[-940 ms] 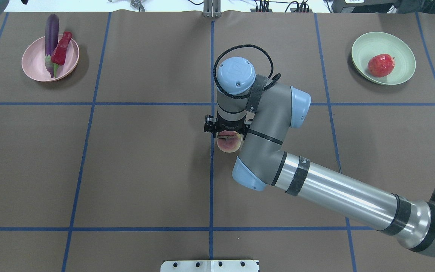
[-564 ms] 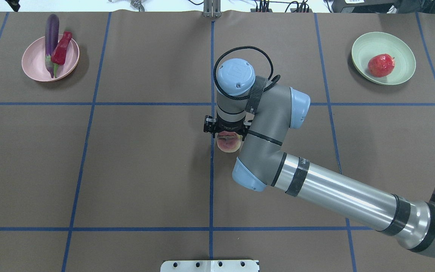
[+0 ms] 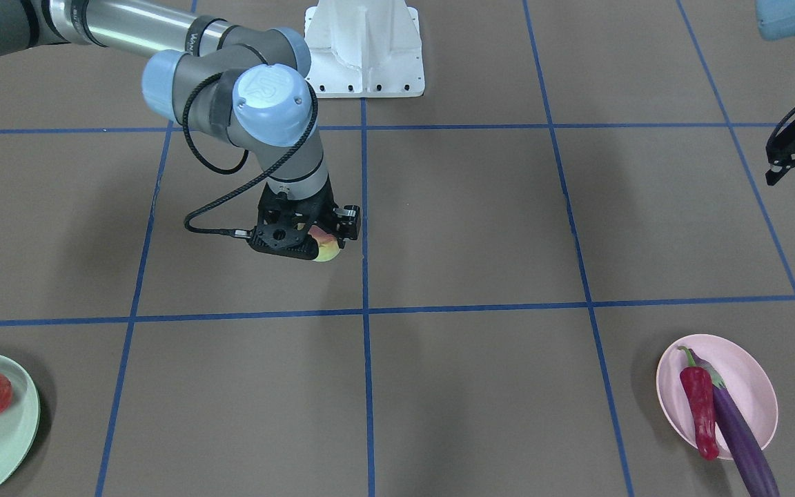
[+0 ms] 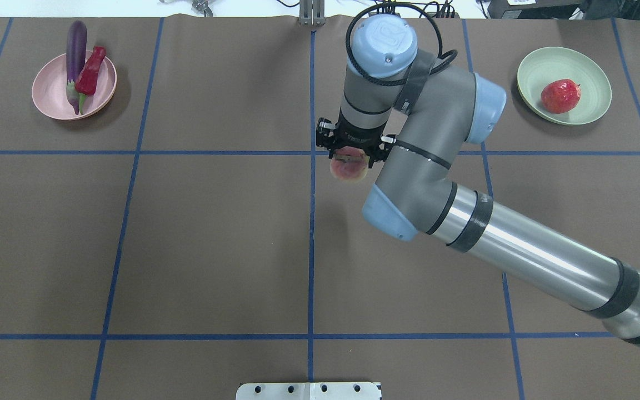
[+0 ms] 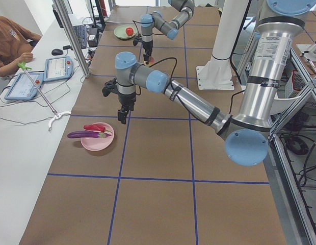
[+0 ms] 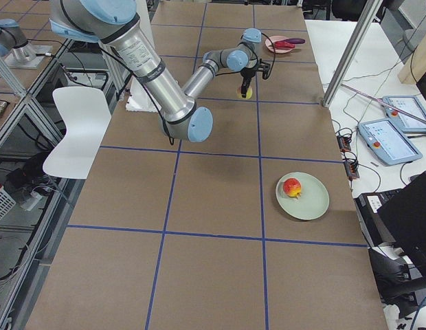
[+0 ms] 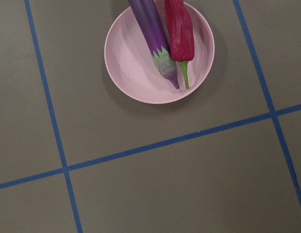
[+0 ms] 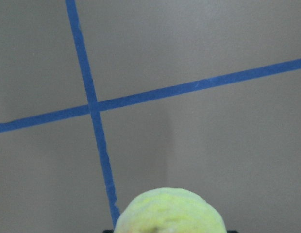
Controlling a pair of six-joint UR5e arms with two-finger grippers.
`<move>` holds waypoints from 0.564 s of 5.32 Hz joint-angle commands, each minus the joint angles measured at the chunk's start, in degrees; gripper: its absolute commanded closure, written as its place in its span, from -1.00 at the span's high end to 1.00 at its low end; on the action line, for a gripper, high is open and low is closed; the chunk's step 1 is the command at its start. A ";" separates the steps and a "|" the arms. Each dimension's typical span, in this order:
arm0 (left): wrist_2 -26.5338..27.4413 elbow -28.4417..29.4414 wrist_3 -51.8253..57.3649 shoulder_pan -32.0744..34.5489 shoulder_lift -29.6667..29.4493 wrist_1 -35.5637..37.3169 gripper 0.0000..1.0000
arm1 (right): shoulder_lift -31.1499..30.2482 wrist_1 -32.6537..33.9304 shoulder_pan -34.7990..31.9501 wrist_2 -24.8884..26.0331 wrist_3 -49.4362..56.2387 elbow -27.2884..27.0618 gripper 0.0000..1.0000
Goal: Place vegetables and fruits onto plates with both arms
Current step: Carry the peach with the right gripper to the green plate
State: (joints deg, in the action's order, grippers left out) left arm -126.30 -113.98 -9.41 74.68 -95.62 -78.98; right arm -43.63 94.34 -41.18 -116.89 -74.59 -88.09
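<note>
The table is brown with blue lines. The right arm reaches over its middle, and the right end effector is closed on the peach. The left end effector hangs near the table's left edge; it is wide open. The pink plate, in the far left corner, carries the eggplant and the chili pepper, which touch each other. The green plate, in the far right corner, carries the pomegranate.
</note>
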 commanded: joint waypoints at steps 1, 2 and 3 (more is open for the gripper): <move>-0.09 0.59 0.00 0.20 3.41 -2.04 1.00 | -3.02 0.94 -8.87 -2.28 11.56 -1.03 -1.00; -0.35 1.30 -0.95 0.98 3.25 -4.32 1.00 | -5.74 0.85 -14.66 -3.24 22.97 -0.42 -1.00; -0.26 0.95 -1.05 1.08 4.11 -4.69 1.00 | -7.94 0.41 -21.33 -5.86 35.18 2.80 -1.00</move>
State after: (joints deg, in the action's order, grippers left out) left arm -126.57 -112.96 -10.21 75.53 -92.14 -82.88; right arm -49.38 95.07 -56.45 -120.69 -50.62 -87.65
